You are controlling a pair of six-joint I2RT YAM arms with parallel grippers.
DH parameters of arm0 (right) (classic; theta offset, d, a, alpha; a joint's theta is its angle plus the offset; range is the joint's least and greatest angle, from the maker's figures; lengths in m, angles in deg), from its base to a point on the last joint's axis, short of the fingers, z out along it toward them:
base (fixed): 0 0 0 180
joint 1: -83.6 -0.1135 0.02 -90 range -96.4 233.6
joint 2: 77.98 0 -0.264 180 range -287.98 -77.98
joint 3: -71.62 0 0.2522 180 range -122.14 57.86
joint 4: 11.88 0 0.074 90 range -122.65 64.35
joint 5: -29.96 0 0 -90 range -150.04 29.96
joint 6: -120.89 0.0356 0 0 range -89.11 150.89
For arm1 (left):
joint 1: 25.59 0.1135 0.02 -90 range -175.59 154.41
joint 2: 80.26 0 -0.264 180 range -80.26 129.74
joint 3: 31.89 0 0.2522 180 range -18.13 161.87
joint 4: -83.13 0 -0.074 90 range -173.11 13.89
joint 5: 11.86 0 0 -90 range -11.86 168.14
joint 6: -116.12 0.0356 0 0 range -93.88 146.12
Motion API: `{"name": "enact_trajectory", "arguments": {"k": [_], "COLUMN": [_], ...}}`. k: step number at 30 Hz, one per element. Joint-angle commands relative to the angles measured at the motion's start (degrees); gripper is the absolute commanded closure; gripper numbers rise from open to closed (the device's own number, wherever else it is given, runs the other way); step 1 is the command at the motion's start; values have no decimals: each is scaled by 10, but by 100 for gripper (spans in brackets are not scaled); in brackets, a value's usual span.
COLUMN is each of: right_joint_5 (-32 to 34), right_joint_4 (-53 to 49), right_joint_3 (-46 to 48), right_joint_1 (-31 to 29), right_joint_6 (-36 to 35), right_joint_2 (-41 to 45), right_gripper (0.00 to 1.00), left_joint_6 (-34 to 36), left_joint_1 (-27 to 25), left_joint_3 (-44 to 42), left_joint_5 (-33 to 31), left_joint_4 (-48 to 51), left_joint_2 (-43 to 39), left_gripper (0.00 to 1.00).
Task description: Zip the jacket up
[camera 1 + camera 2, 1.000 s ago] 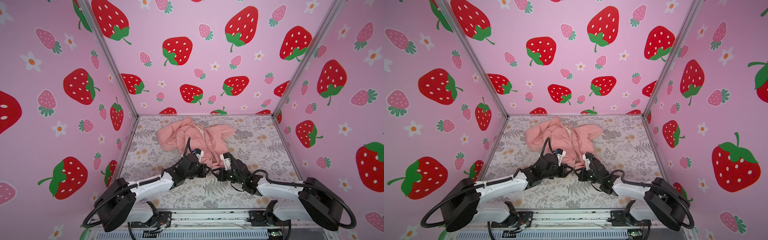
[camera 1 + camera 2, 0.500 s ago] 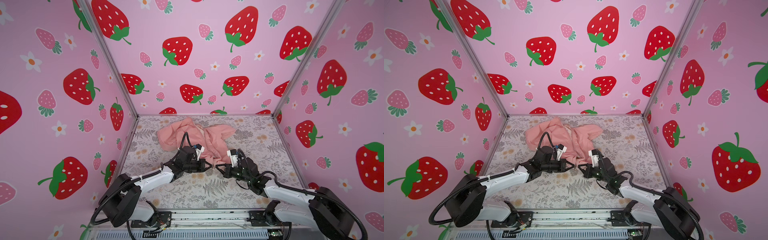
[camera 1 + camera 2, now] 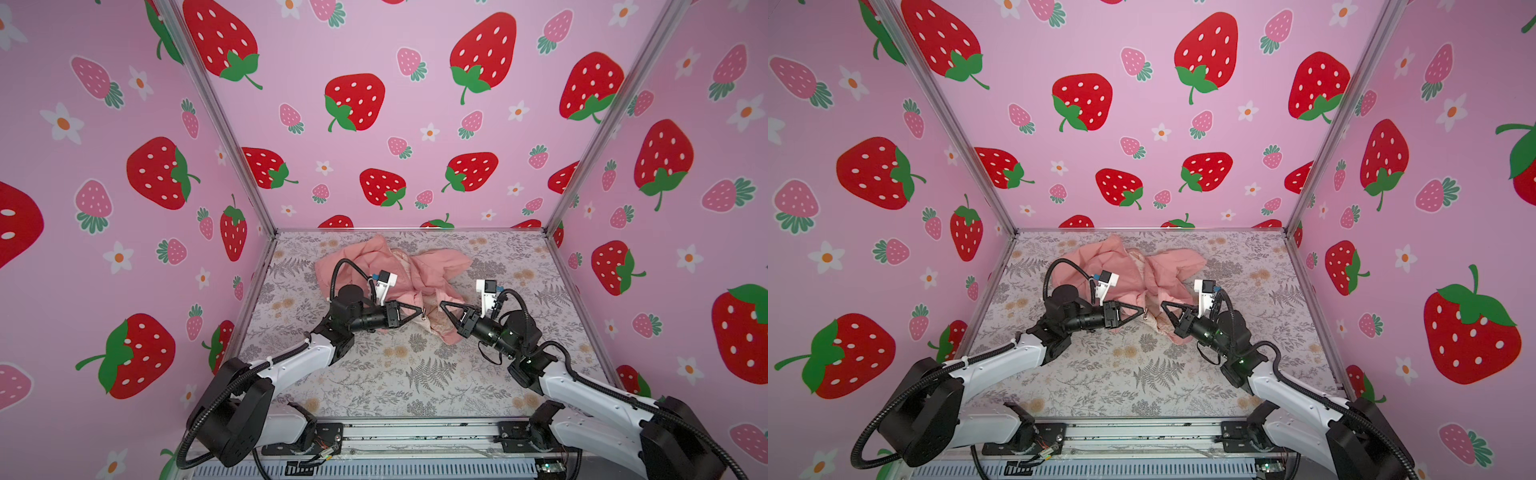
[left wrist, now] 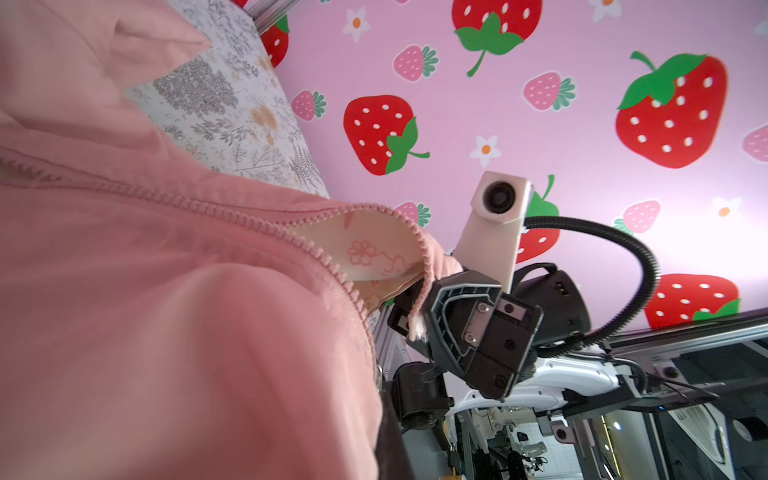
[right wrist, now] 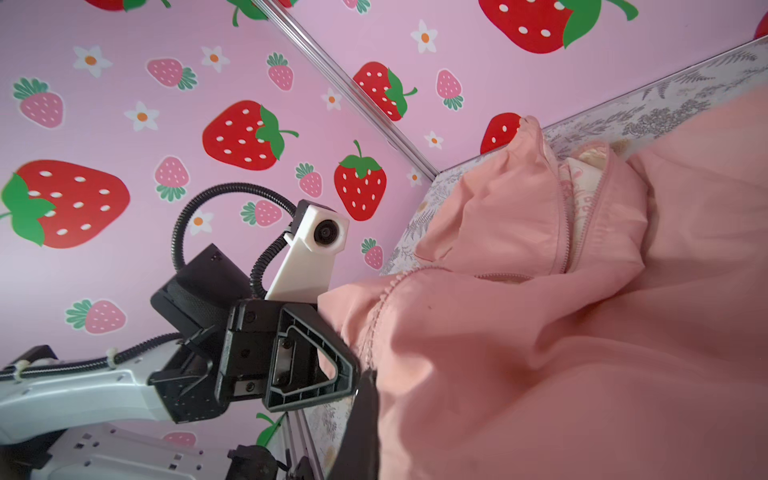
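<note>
We find the jacket (image 3: 432, 270) lying crumpled on the counter (image 3: 395, 374). Most of it lies beyond both tools, and its near hem is lifted between their tips.

The left tool (image 3: 417, 312) is fully closed. Its tip meets the jacket's front edge, and a small metal piece (image 3: 423, 316), which we take for the zip pull, hangs right at that tip. We judge that it grips the jacket there, though the contact itself is partly hidden. The right tool (image 3: 444, 305) is also fully closed. The left wrist view shows it pinching the end of the hem beside the zip.

Progress: the grasping stage appears complete, with one tool on each side of the zip's lower end. The closing stage is not done. Near the right tool the two rows of zip teeth (image 4: 249, 219) stand apart, with the cream lining (image 4: 365, 249) showing between them. The right wrist view shows them parted farther off as well. We cannot tell whether both rows are seated in the slider.

Left to do, in our judgement: seat the rows, then draw the pull along the whole zip against a taut hem.
</note>
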Motion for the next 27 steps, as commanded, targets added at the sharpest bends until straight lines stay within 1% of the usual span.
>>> {"name": "enact_trajectory", "arguments": {"k": [1,5,7,15,24,27], "right_joint_5": [-8,-12,-11,2,40,49], "right_joint_4": [103,159,179,205,205,204], "right_joint_3": [-22,-31,-32,-29,-27,-26], "right_joint_1": [4,4,4,2,-13,-16], "right_joint_6": [63,108,122,161,184,195], "right_joint_2": [-11,-33,-38,-52,-61,-66], "right_gripper": [100,100,100,100,100,100], "left_joint_6": [-45,-84,-96,-152,-192,-195], "left_joint_1": [7,7,8,11,11,12], "left_joint_3": [15,30,34,32,36,37], "left_joint_5": [53,79,82,77,68,68], "left_joint_4": [-106,-163,-179,-277,-346,-351], "left_joint_2": [0,20,27,58,85,88], "left_gripper": [100,100,100,100,100,100]}}
